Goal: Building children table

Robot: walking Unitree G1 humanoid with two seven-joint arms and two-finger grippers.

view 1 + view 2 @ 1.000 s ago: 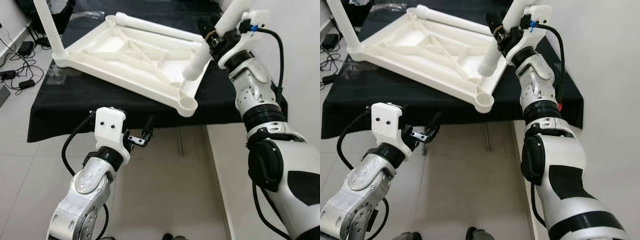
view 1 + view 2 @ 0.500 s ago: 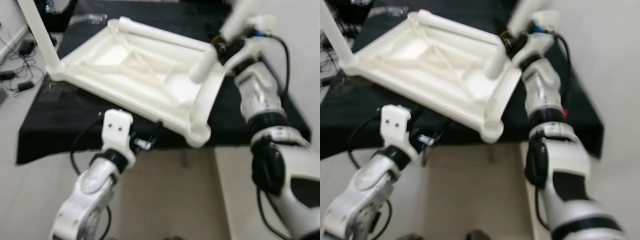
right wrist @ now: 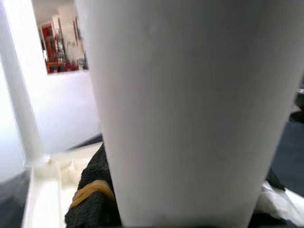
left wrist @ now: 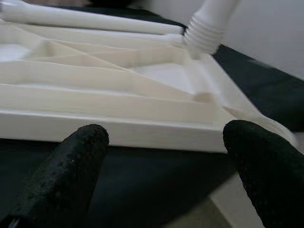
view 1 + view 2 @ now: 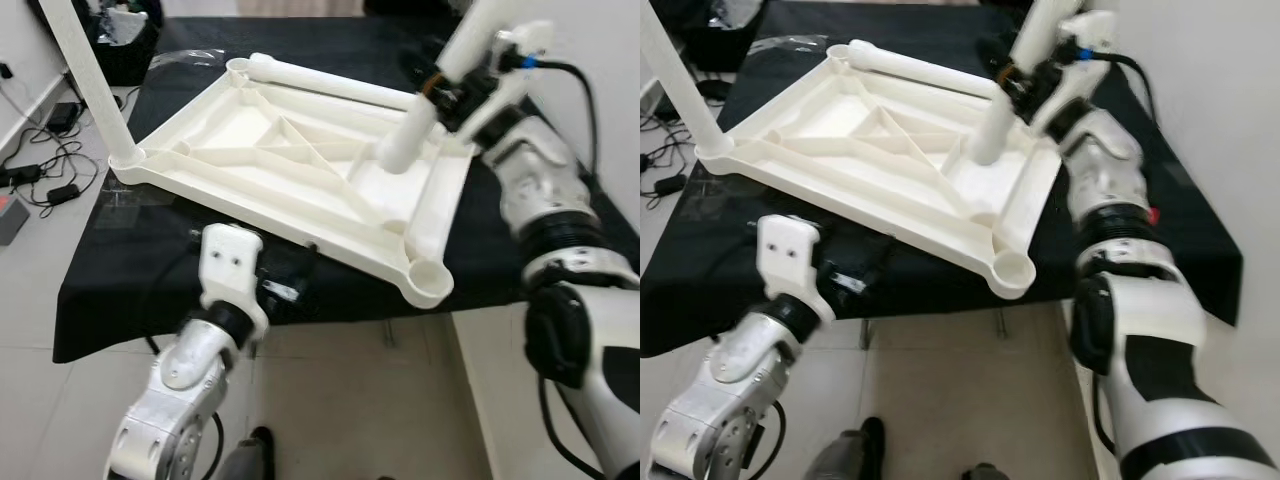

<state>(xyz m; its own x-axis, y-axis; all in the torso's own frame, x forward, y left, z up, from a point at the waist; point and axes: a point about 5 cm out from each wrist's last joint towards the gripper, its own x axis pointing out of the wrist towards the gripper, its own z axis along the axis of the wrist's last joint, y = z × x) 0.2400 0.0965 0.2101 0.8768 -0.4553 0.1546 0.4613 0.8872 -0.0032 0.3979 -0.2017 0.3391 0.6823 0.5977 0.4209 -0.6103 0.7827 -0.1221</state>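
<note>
On a black-draped worktop (image 5: 140, 260) lies the upturned white tabletop (image 5: 300, 180); the right tool (image 5: 447, 88) grips a leg (image 5: 440, 85) near its corner socket, needing alignment; the left tool (image 4: 166, 156) waits wide open.

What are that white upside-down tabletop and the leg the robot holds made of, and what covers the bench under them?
The tabletop looks like moulded plastic: matte white, with stiffening ribs underneath. The leg in the right gripper seems the same plastic, with moulded screw threads at its end. The bench cover appears to be black cloth, draping over the edge.
</note>
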